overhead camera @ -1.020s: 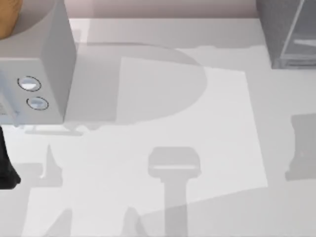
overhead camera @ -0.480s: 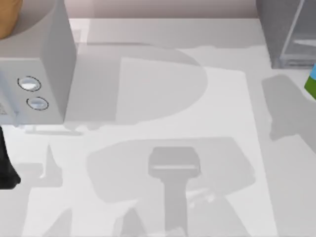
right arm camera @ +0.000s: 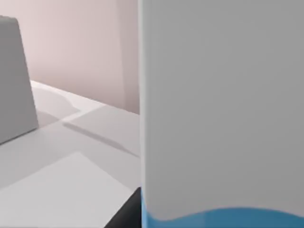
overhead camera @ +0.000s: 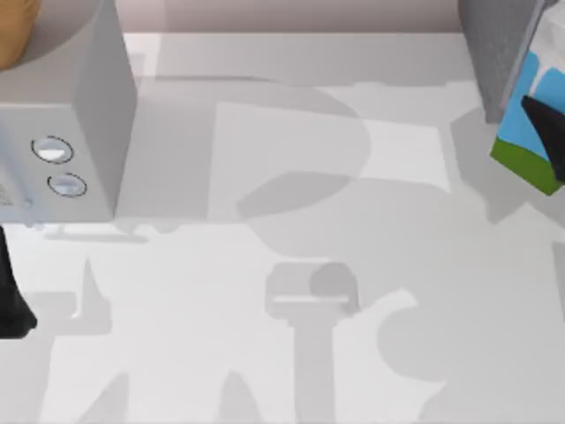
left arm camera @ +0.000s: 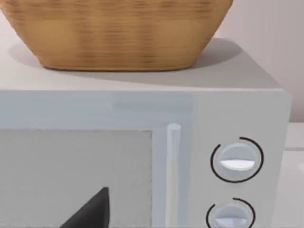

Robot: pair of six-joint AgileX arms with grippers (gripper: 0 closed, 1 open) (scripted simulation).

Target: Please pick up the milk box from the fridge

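At the right edge of the top view, the right gripper [overhead camera: 549, 132] shows as a dark finger lying across the milk box [overhead camera: 523, 146]. The box is tilted, its green band toward the lower left, the blue body above it and the white top reaching toward the upper right corner. One finger presses on the box's face; the other is out of sight, so the claw appears closed around the carton, though how wide it stands cannot be judged. In the right wrist view the box [right arm camera: 223, 109] stands close up as a white wall with a blue edge at the bottom, and a dark bit of the gripper sits beside its lower corner. No writing can be read on the box.

The fridge [overhead camera: 494, 44] fills the upper right corner of the top view, dark grey, touching or overlapping the box's upper edge as seen from above.

The table [overhead camera: 291, 221] is pale and crossed by shadows.

At the upper left stands the microwave [overhead camera: 88, 115] with two round knobs, unlabelled. A basket [left arm camera: 114, 33] sits on its top.

The left gripper [left arm camera: 90, 211] is a dark tip low in the left wrist view, before the microwave door; its opening cannot be told.
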